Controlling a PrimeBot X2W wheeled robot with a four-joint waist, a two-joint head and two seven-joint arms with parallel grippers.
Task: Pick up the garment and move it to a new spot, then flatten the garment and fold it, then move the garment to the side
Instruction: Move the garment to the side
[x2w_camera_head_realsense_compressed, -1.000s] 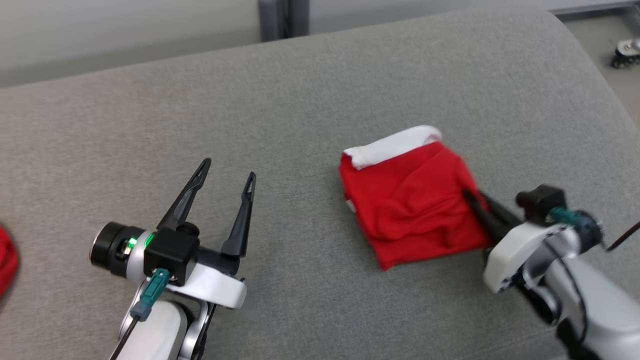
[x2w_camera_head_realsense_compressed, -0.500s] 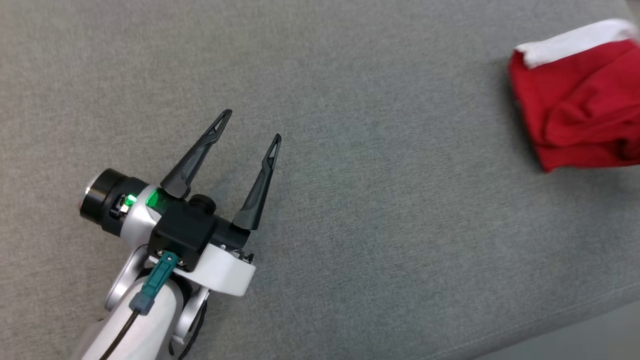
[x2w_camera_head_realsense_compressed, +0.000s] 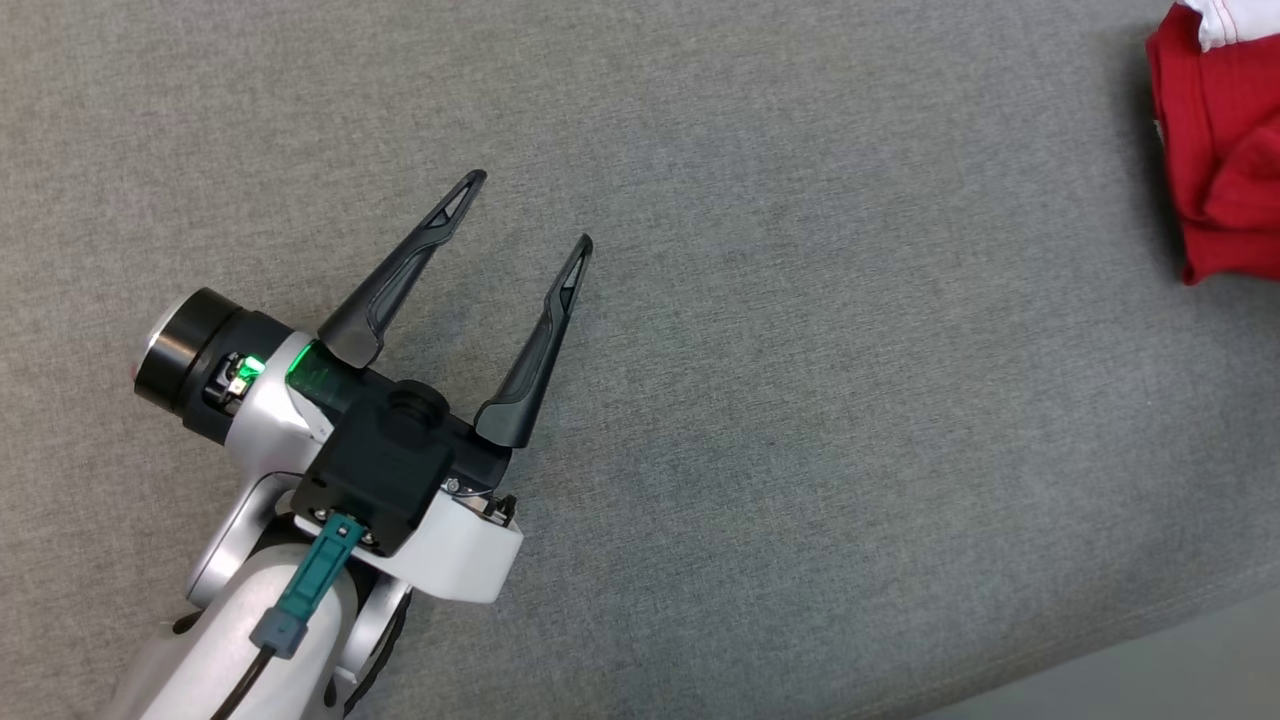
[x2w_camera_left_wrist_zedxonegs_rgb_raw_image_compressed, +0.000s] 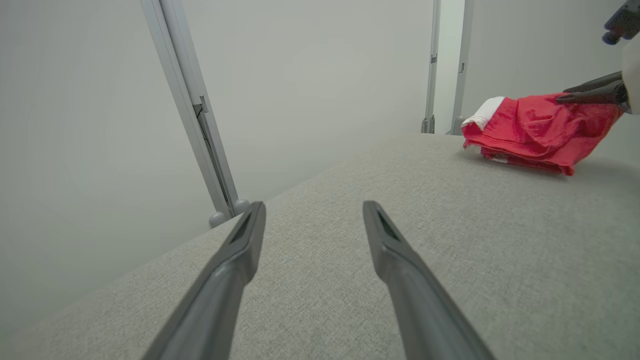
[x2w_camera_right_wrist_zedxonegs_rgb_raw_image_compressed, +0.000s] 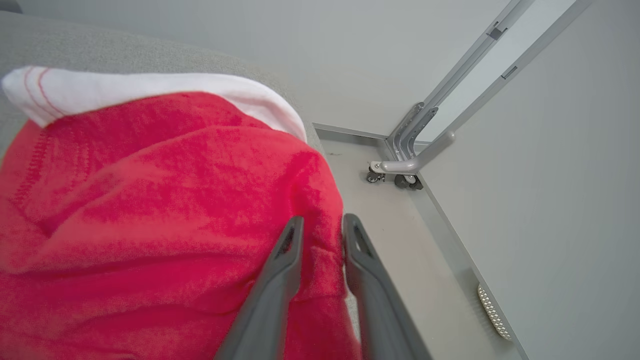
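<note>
While the left hand (x2w_camera_head_realsense_compressed: 530, 210) hangs spread wide over the bare grey cushion (x2w_camera_head_realsense_compressed: 800, 400) on the left, the folded red garment (x2w_camera_head_realsense_compressed: 1220, 150) lies over on the right, near the cushion's edge. The right hand (x2w_camera_right_wrist_zedxonegs_rgb_raw_image_compressed: 322, 220) has its fingers close together with a red fold between them. I cannot tell if it pinches tight. It should let go softly and lift straight up, so the fold does not get messy.
</note>
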